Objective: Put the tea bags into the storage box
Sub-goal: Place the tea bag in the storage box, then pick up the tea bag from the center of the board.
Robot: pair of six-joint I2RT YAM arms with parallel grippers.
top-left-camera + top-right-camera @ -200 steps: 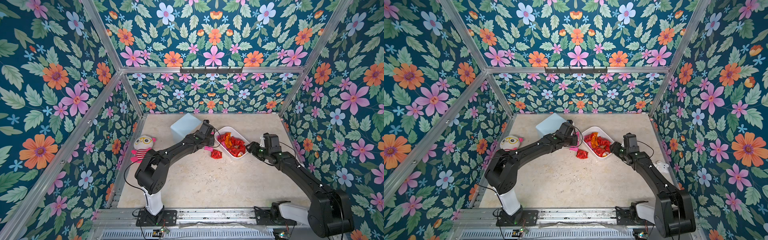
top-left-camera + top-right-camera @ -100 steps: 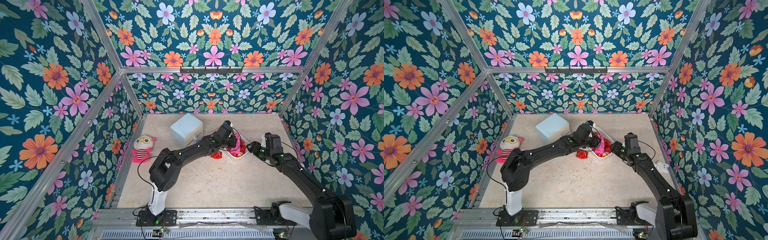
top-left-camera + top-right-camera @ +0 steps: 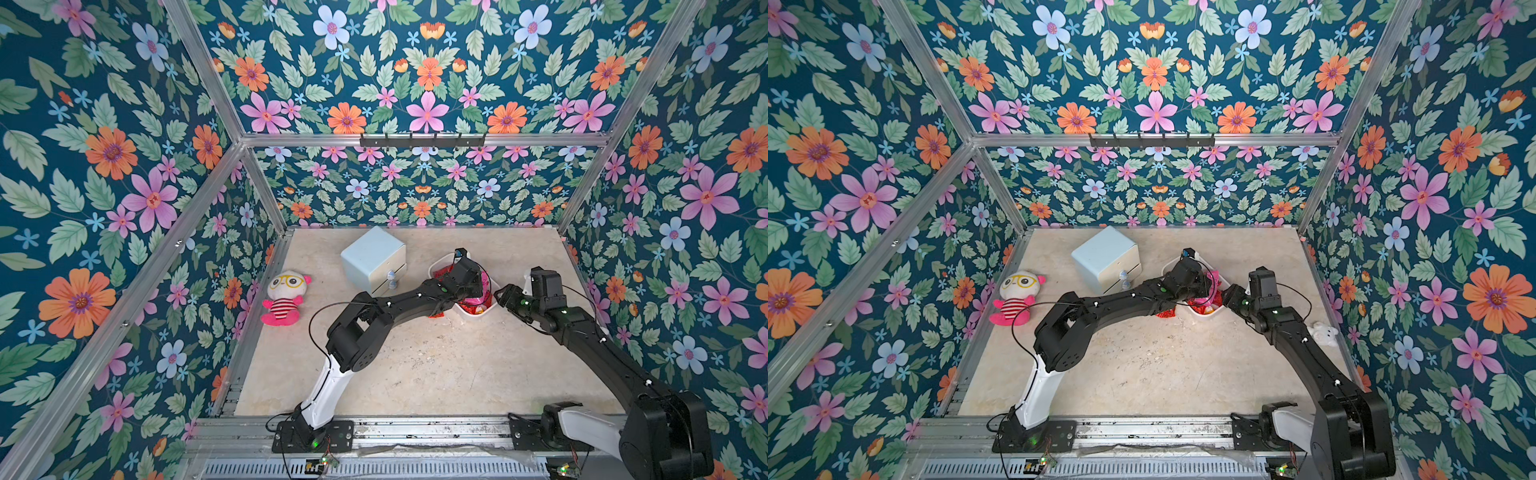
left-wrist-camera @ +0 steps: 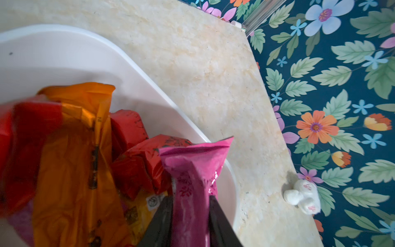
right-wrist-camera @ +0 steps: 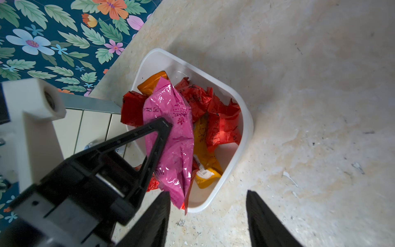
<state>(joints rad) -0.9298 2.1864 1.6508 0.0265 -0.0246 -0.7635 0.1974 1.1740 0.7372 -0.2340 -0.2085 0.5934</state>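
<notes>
In the left wrist view my left gripper (image 4: 190,198) is shut on a magenta pink tea bag (image 4: 194,171), one black finger on each side of it. It hangs over the near end of the white storage box (image 4: 149,70). Several red tea bags (image 5: 220,119) and orange-yellow tea bags (image 4: 74,149) lie inside the box. In a top view one red tea bag (image 3: 436,314) lies on the table just left of the storage box (image 3: 478,312). My right gripper (image 5: 208,193) stands open and holds nothing, just off the box's near right corner.
A pale blue drawer cabinet (image 3: 372,266) stands just left of the box. A pink and white plush toy (image 3: 284,297) lies by the left wall. A small white plush (image 3: 1320,332) rests at the right wall. Flowered walls close in three sides.
My left arm has swung right with the pink tea bag, from the table beside the box to above the box. The right arm has hardly moved.
</notes>
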